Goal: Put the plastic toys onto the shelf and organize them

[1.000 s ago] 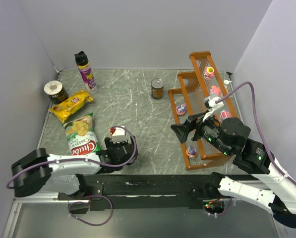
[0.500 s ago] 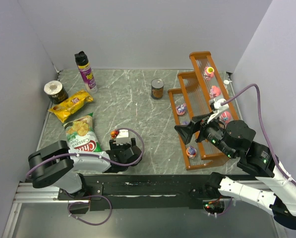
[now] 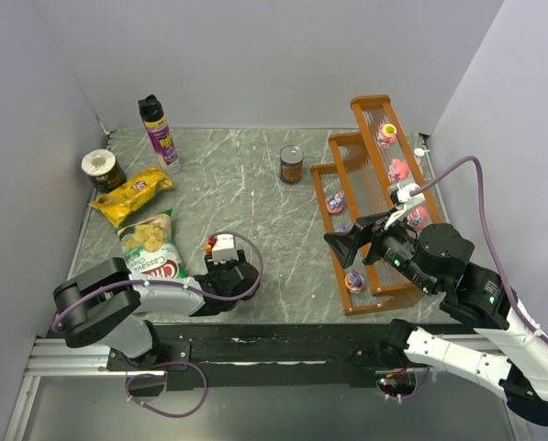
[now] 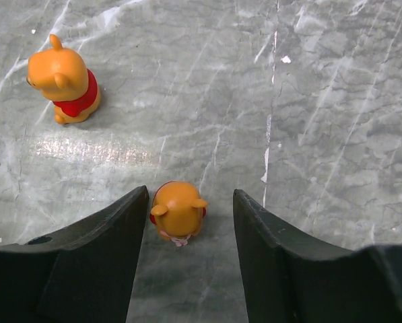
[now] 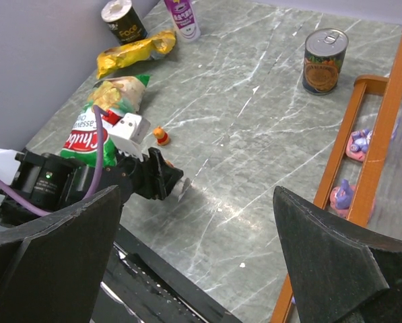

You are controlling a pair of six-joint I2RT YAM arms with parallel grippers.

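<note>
Two orange plastic toys stand on the marble table. One (image 4: 179, 210) sits between the fingers of my left gripper (image 4: 189, 202); it is against the left finger, with a gap to the right finger. The other toy (image 4: 62, 81) (image 3: 209, 246) stands free, ahead and to the left. My left gripper (image 3: 232, 276) is low on the table near the front edge. The orange-brown shelf (image 3: 365, 138) at the right holds several pink and purple toys (image 3: 398, 169) (image 5: 357, 142). My right gripper (image 3: 361, 237) (image 5: 201, 256) hovers wide open and empty in front of the shelf.
A food can (image 3: 292, 164) stands at the back centre and a spray can (image 3: 159, 133) at the back left. A round tin (image 3: 103, 169), a yellow snack bag (image 3: 131, 195) and a green chips bag (image 3: 152, 250) lie along the left side.
My left gripper's jaws have narrowed around the small orange toy, and the left arm has shifted slightly on the table. The right gripper has stayed wide open and moved slightly right.
</note>
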